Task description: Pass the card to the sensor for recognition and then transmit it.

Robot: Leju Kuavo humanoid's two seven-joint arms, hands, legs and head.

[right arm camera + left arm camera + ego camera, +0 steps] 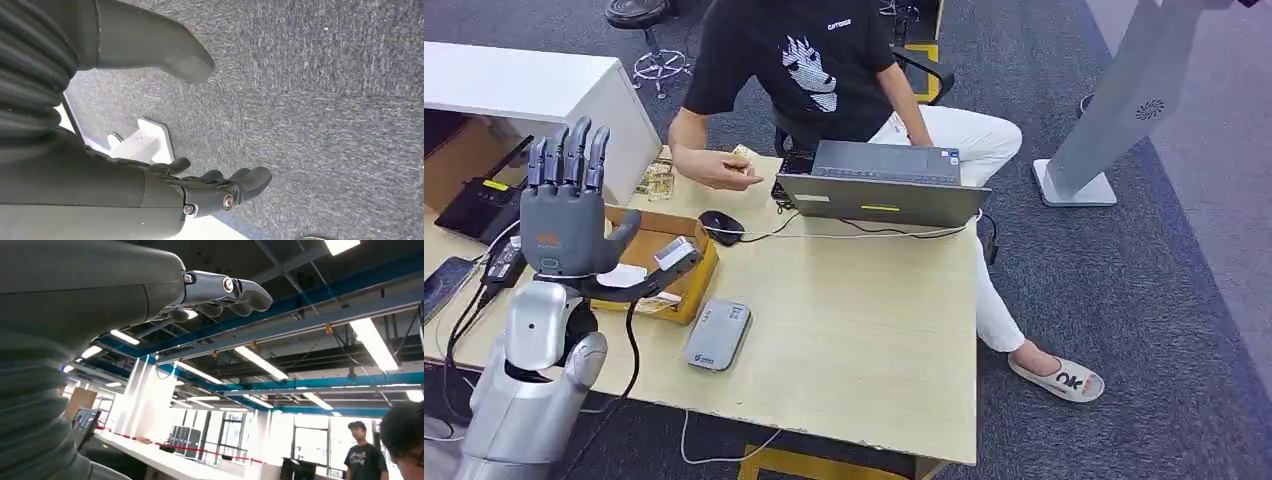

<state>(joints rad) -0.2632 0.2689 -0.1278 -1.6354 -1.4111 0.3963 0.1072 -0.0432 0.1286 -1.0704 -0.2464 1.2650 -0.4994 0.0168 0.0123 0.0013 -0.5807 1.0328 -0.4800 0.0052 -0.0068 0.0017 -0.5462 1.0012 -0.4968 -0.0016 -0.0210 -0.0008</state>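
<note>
Bare tabletop (864, 310) right of sensor (718, 335); laptop (884, 185), cardboard box (659, 262) bordering.

Silver arm (524, 370), grey left hand (564, 215) with orange marking, darker fingers (574, 150)

person's head (824, 5) cut off by top edge, card (744, 153) partly hidden by person's hand (724, 168)

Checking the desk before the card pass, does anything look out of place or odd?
Nothing looks spilled or damaged. One oddity: the card is in the person's hand, while the raised left hand holds nothing.
</note>
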